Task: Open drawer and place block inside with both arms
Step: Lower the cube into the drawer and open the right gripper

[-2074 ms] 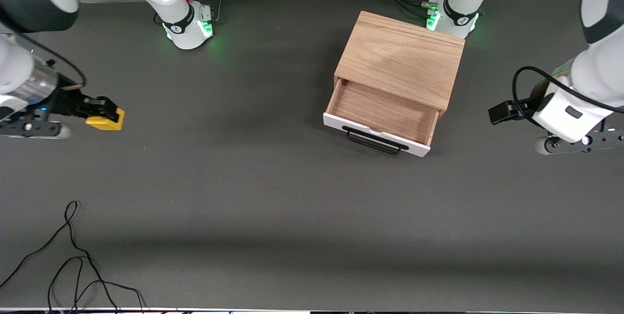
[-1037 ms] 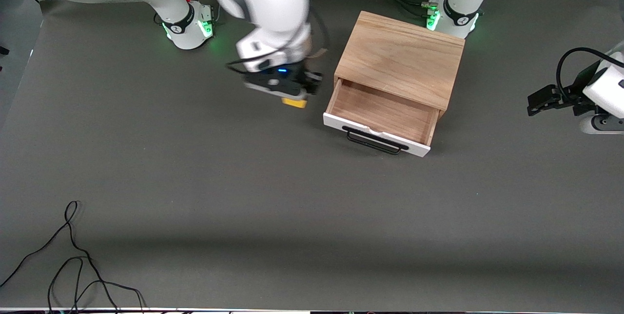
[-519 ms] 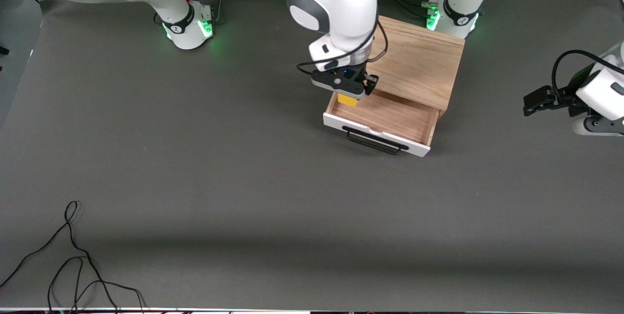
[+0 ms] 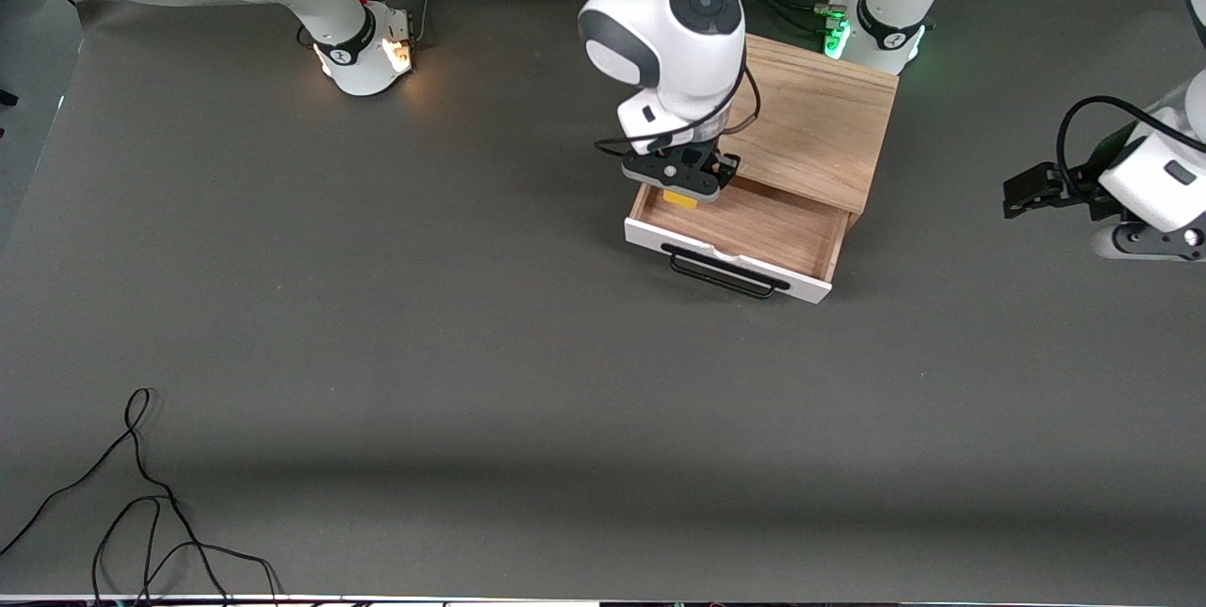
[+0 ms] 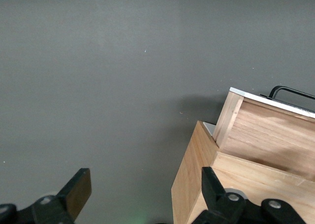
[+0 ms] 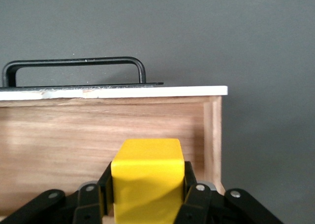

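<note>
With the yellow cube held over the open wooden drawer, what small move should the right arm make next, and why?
Probably lower a little, then open the fingers. The right gripper is shut on the small yellow cube above the open white-fronted wooden drawer, with wooden floor below it. The left gripper waits, open, at its end of the table.

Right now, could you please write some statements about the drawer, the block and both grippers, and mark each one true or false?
1. The drawer is pulled open. True.
2. The right gripper holds the block over the drawer. True.
3. The block lies on the table. False: it is gripped between the right gripper's fingers.
4. The left gripper is shut on the handle. False: it is open, away from the drawer, at the left arm's end of the table.
5. The block is yellow. True.
</note>
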Controlling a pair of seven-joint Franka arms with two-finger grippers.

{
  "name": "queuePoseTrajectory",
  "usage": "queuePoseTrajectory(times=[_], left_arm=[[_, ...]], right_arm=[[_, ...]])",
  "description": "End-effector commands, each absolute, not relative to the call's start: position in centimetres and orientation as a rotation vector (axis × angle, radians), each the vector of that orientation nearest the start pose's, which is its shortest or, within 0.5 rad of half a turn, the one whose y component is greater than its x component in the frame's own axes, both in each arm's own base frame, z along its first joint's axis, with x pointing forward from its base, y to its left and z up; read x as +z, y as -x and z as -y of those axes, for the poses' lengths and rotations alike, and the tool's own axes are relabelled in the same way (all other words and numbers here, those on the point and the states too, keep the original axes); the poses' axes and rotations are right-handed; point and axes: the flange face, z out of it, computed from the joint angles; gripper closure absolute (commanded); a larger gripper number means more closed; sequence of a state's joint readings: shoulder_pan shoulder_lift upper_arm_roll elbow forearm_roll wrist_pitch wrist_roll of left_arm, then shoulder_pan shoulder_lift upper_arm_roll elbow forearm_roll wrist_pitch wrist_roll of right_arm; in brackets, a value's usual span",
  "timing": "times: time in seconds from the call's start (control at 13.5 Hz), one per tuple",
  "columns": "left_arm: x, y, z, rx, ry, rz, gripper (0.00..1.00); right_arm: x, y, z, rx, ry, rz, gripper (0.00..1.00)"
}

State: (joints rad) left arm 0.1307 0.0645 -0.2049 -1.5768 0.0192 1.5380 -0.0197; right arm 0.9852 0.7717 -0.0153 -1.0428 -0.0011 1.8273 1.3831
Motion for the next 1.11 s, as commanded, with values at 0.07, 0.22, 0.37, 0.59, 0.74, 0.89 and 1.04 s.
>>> queuePoseTrajectory(times=[0.07,0.22,0.37,0.59,0.74,0.89,1.04], left_arm=[[58.9,-55.4,4.2,0.163,3.116,-0.094,0.00],[59.0,-55.4,4.3,0.160,3.116,-0.096,0.00],[59.0,-55.6,4.3,0.155,3.114,-0.096,0.00],[58.8,-55.5,5.6,0.159,3.102,-0.136,0.00],[58.9,-55.6,5.2,0.154,3.097,-0.120,0.00],[58.9,-55.6,5.0,0.154,3.097,-0.115,0.00],[58.9,-55.6,5.1,0.154,3.097,-0.117,0.00]], right_arm=[[36.3,-43.3,-64.0,-0.031,3.038,-0.646,0.77],[35.4,-43.3,-64.1,-0.022,3.050,-0.647,0.77],[34.4,-43.3,-64.2,-0.019,3.055,-0.648,0.77],[32.9,-43.5,-64.3,-0.022,3.054,-0.652,0.77],[32.8,-43.5,-64.4,-0.020,3.053,-0.650,0.65],[32.8,-43.6,-64.4,-0.022,3.045,-0.654,0.08],[33.0,-43.8,-64.3,-0.026,3.041,-0.659,0.00]])
